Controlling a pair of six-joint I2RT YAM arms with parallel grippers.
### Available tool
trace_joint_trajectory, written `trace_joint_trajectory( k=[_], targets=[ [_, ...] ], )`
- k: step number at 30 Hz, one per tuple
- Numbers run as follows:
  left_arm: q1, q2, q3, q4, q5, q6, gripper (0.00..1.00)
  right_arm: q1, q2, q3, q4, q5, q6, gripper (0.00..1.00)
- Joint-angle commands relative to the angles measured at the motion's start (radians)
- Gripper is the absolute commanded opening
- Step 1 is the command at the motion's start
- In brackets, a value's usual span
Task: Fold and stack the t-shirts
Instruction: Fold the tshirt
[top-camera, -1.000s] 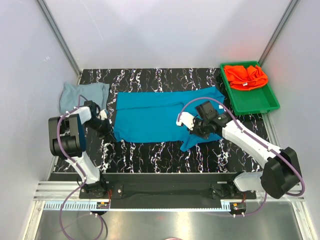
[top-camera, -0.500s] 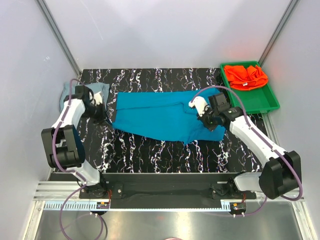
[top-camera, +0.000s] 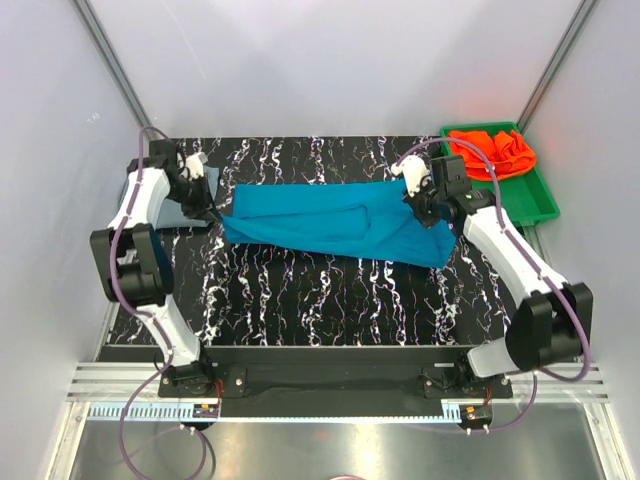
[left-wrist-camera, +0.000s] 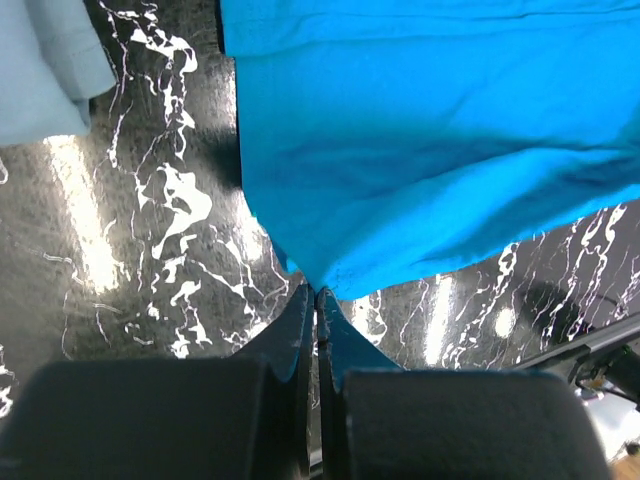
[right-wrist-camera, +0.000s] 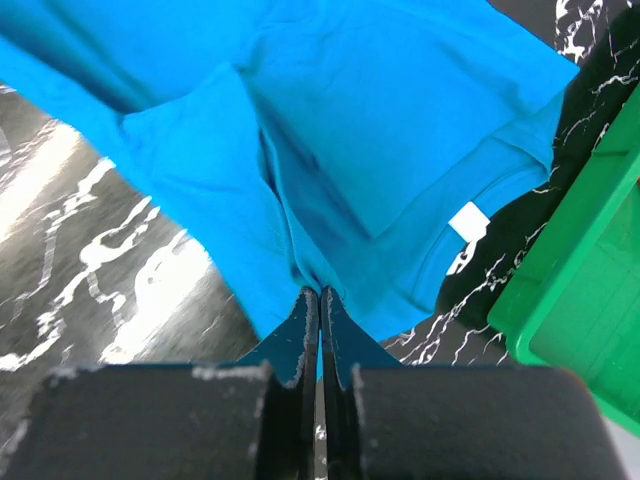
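A teal-blue t-shirt (top-camera: 320, 225) lies stretched across the middle of the black marbled table (top-camera: 300, 300), partly doubled over. My left gripper (top-camera: 213, 214) is shut on the shirt's left edge; the left wrist view shows the cloth (left-wrist-camera: 420, 150) pinched at my left gripper (left-wrist-camera: 316, 292). My right gripper (top-camera: 430, 212) is shut on a bunch of cloth at the shirt's right end, also seen as teal cloth (right-wrist-camera: 330, 110) at my right gripper (right-wrist-camera: 320, 292). The white neck tag (right-wrist-camera: 468, 221) shows just beyond. A pale grey-blue t-shirt (left-wrist-camera: 50, 70) lies at far left, mostly hidden by my left arm. An orange-red t-shirt (top-camera: 492, 152) is crumpled at the back right.
The green tray (top-camera: 510, 205) holding the orange-red t-shirt stands at the back right corner, close to my right arm, and shows as a green wall (right-wrist-camera: 590, 260) in the right wrist view. White walls enclose the table on three sides.
Both grippers have moved from the shirt's near side toward the back of the table, carrying its near edge with them. The teal-blue t-shirt is now a narrower band.
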Motion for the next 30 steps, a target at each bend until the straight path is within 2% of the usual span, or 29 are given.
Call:
trace_joint_trajectory(
  k=[1,7,14,23,30],
  targets=[
    [-0.012,0.061,0.093,-0.017,0.003,0.017,0.0,-0.034,0.067,0.047,0.084,0.018,-0.015,0.0],
    [-0.035,0.15,0.199,-0.061,0.003,0.085,0.0,-0.095,0.187,0.136,0.127,0.02,-0.017,0.0],
    [-0.055,0.205,0.279,-0.081,0.035,0.098,0.0,-0.121,0.271,0.271,0.144,0.01,-0.009,0.0],
    [-0.073,0.286,0.306,-0.071,0.014,0.096,0.0,-0.126,0.368,0.358,0.179,0.01,-0.001,0.0],
    [-0.075,0.371,0.395,-0.049,-0.022,0.096,0.0,-0.126,0.435,0.38,0.196,0.01,0.009,0.0]
  ],
)
